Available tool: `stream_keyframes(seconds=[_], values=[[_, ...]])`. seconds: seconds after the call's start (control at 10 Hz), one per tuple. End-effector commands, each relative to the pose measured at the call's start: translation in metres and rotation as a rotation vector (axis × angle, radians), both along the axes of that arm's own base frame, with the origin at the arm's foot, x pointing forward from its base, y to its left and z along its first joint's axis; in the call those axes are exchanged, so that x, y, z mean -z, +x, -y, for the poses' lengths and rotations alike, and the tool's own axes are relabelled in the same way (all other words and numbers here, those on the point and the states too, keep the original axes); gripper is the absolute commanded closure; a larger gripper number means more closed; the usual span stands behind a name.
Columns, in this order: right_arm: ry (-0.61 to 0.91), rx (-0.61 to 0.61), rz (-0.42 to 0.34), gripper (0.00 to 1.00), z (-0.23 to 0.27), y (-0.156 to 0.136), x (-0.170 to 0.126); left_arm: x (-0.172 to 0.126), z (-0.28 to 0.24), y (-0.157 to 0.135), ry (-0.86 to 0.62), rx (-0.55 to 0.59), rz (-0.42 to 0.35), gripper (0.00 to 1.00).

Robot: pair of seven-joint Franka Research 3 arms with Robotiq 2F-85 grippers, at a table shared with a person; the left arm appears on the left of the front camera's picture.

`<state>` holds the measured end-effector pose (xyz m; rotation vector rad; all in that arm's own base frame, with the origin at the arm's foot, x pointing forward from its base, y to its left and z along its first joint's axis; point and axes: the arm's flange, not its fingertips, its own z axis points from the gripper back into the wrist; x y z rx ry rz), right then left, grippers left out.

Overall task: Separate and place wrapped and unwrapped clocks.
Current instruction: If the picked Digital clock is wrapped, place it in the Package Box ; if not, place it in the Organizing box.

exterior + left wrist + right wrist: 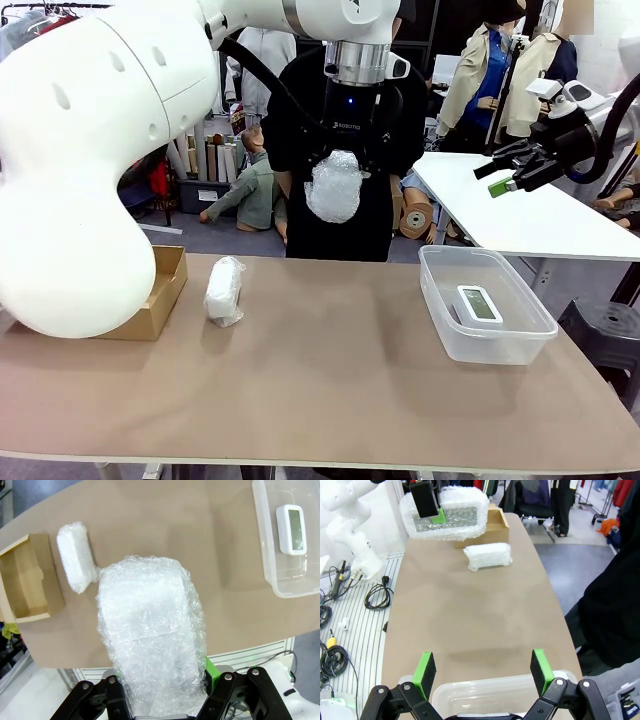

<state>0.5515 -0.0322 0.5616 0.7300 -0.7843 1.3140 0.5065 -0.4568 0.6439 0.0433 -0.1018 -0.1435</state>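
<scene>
Clamped tight on a fist-sized oblong lump in white bubble wrap [150,630]: left gripper [340,160], jaws pressed against two opposite sides of the lump, one green pad peeking out beside the wrap. Held up in the air over the middle of the brown table [330,400], well clear of the top, just in front of a person in a black top [290,130] standing at the far side.

Lying on the table, left of centre and toward the far edge: second white bubble-wrapped oblong lump [224,290], just to the right of an open brown cardboard box [160,300] at the left end. Cannot tell if touching the box.

Down at the right end of the table: clear rectangular plastic tub [500,345]. Flat on its floor, grey screen up: bare white rounded-rectangular digital clock [479,303].

Raised at the far right, above table height: right gripper [482,672], jaws spread wide apart, nothing between them, with the tub's rim below its fingers in the right wrist view.
</scene>
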Motion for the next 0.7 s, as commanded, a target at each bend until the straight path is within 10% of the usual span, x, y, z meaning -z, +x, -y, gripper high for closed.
stream_keyframes(seconds=[0.0,0.6], values=[[0.002,0.0,0.004,0.0,0.0,0.0,-0.002,-0.004,-0.002,-0.001,-0.007,0.0,-0.002,1.0],[0.002,0.0,0.004,0.0,0.0,0.0,-0.002,-0.026,-0.095,-0.034,-0.012,0.115,0.042,1.0]])
